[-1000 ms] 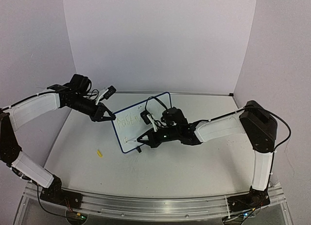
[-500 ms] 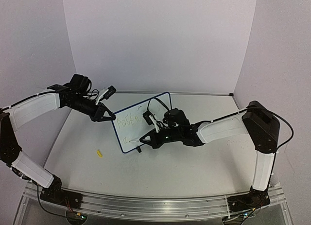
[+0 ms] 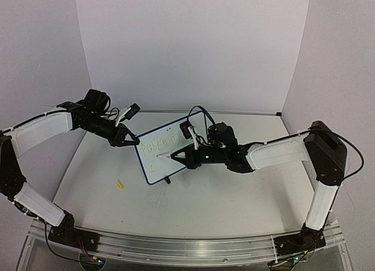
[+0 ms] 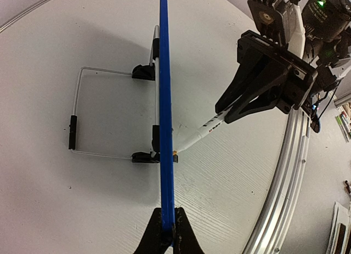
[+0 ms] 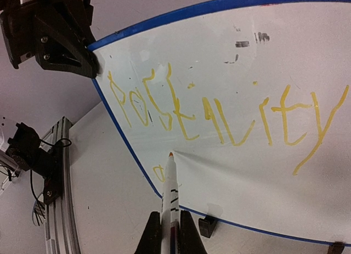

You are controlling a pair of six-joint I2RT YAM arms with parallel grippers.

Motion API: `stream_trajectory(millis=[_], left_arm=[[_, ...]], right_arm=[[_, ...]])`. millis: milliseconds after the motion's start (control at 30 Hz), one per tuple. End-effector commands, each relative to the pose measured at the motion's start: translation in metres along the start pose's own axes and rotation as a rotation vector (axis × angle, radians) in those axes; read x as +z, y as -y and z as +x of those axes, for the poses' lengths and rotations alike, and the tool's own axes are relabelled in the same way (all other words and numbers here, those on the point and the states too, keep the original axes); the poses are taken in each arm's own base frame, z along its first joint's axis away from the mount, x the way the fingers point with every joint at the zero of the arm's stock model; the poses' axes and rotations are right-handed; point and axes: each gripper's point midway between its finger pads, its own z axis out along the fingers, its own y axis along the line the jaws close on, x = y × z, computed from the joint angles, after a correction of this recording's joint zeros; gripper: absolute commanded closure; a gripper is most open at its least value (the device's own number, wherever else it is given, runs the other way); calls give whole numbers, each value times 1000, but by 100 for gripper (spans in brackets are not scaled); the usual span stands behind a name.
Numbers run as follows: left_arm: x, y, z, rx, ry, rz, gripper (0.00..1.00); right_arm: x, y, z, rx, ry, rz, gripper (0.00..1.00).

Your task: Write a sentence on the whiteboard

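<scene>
The whiteboard [image 3: 153, 169] stands tilted at the table's middle, blue-framed. My left gripper [image 3: 130, 139] is shut on its upper left edge; in the left wrist view [image 4: 166, 216] the fingers pinch the blue frame [image 4: 163, 89] edge-on. The sentence [image 3: 161, 144] is a yellow scrawl across the top of the board [image 5: 219, 114], with one small yellow mark [image 5: 159, 173] below it. My right gripper [image 3: 186, 155] is shut on a white marker [image 5: 169, 191]. The marker tip sits at the board face just under the first line. The right gripper [image 4: 241, 106] and marker [image 4: 200, 136] also show in front of the board.
A small yellow marker cap [image 3: 119, 184] lies on the table left of the board. A wire stand [image 4: 77, 117] with black feet [image 5: 207, 226] props the board. The metal rail [image 3: 176, 247] runs along the near edge. Walls enclose the back and sides.
My right gripper has moved up and to the right with the marker, from the board's lower left part to just under the first line. The left arm and board have not moved.
</scene>
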Motion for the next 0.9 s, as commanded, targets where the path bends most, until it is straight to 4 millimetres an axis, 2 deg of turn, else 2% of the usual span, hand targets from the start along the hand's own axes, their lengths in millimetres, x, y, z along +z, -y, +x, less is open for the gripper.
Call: stream_trajectory(millis=[0,200,433,867], left_arm=[[-1,5,-1,-2,-9,17,100],[0,4,-1,-6,-12,18,100],[1,4,0,-8,-15,20,100],[1,4,-1,-8,-14,24,100]], right_arm=[[2,-14,-9,-3,25,-89,100],[2,-19,3,1,-4,-132,100],[7,8,15,56,-11,-16,100],[11,23,13,70,1,28,100]])
